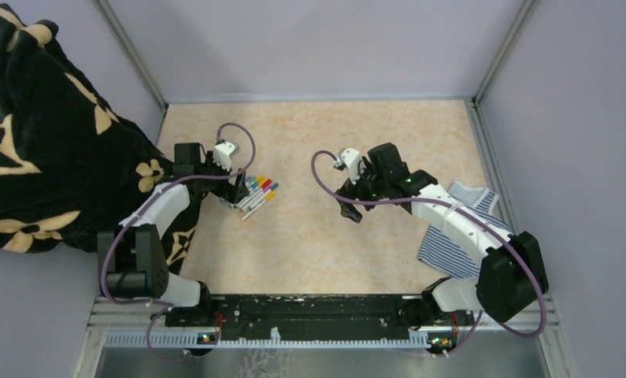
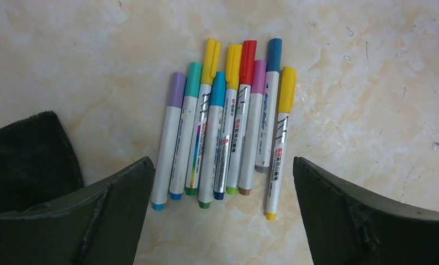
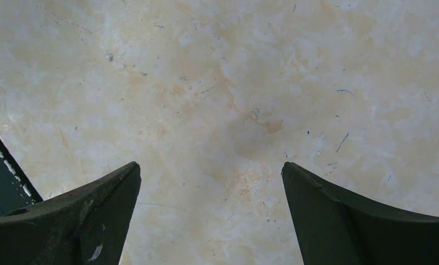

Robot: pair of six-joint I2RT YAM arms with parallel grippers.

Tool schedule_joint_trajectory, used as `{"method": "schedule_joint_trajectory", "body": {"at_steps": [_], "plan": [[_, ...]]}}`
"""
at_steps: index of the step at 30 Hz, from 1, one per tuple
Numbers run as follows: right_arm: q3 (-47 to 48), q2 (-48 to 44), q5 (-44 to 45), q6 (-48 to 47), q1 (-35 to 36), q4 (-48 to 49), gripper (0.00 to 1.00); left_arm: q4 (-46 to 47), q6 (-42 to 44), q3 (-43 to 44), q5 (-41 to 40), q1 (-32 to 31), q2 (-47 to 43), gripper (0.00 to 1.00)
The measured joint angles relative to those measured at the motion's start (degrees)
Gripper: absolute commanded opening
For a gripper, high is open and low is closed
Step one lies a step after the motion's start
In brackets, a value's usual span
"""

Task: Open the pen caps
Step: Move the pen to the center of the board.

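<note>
Right now my left hand (image 2: pixel 222 163) hangs spread wide and holds nothing, just above the pens (image 2: pixel 223 144). They lie side by side on the desk (image 2: pixel 371 83), pen caps (image 2: pixel 234 65) all on. My right hand (image 3: pixel 210 165), equally spread, hovers well apart.

Your pens (image 2: pixel 225 132) lie side by side left of the table's (image 1: pixel 317 244) middle, caps (image 2: pixel 232 66) toward the far right corner, left gripper (image 1: pixel 238 195) just over their other ends. Right gripper (image 1: pixel 349 209) hangs over the middle; a cloth (image 1: pixel 437 248) lies at the right edge.
</note>
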Motion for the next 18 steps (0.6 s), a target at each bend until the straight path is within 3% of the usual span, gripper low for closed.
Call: {"method": "schedule_joint_trajectory", "body": {"at_steps": [18], "plan": [[-0.4,0.8,-1.5,1.0,0.0,1.9,0.99,1.5,-1.1,4.9,0.7,0.0,12.6,0.99]]}}
